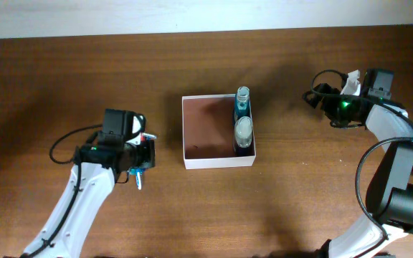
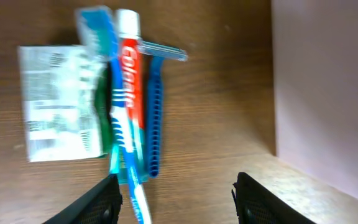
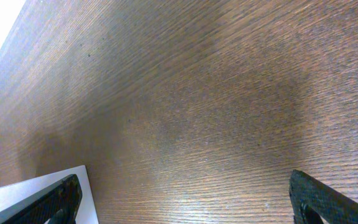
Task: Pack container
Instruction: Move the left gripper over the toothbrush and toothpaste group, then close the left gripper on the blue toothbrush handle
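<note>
Plain brown wooden table [image 1: 63,72]. Left of the container [image 1: 219,163]: left gripper [image 2: 176,202] with jaws partly spread, gripping nothing, above toothpaste [image 2: 129,93], toothbrush [image 2: 98,37], razor [image 2: 156,118] and white packet [image 2: 55,106]. All clear from the left wrist, mostly hidden under the arm from overhead. Two bottles [image 1: 243,129] packed along the container's right wall, so probably partway done. Right of the container: right gripper [image 3: 185,199] wide open, empty.

Blurred toiletries [image 2: 126,93] just ahead of the left gripper [image 2: 176,186], print on the white packet [image 2: 58,102] unreadable, toothbrush [image 2: 126,155] handle cut off by the frame's edge beside one finger, container [image 2: 328,93] wall cropped off to one side of the jaws, overhead the same pile mostly hidden beneath that gripper
</note>
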Controlling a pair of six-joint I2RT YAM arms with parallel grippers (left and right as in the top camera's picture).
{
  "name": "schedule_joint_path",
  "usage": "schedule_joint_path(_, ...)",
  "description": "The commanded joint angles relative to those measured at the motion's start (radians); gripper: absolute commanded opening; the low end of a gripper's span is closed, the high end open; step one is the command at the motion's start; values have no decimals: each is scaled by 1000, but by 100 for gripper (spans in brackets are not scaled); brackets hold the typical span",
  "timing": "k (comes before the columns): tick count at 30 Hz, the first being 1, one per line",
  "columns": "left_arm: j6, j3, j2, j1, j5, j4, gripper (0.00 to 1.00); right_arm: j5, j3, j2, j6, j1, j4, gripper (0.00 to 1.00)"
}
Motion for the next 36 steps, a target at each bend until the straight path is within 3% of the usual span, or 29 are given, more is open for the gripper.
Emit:
schedule_joint_path(1,-48,18,8,-13,-152,18,59,5,-1,3,-6,-1,3,98)
schedule_joint_path(4,-43,18,30,-13,-214,68,57,5,-1,3,-6,-1,3,98)
schedule_joint_path(13,-44,17,101,-13,-154,155,58,5,-1,3,-6,-1,3,98)
schedule_joint_path(27,-53,17,218,-13,-135,157,56,5,-1,3,-6,-1,3,98)
schedule_joint_path(28,-58,17,223,-13,-135,162,53,5,-1,3,-6,-1,3,98)
schedule_joint_path(29,-60,17,233,-13,-136,165,43,5,-1,3,-6,-1,3,98)
schedule_joint_path(30,-60,17,240,-13,-135,164,41,5,-1,3,-6,-1,3,98)
schedule_joint_path(36,-59,17,251,-13,-130,166,41,5,-1,3,-6,-1,3,98)
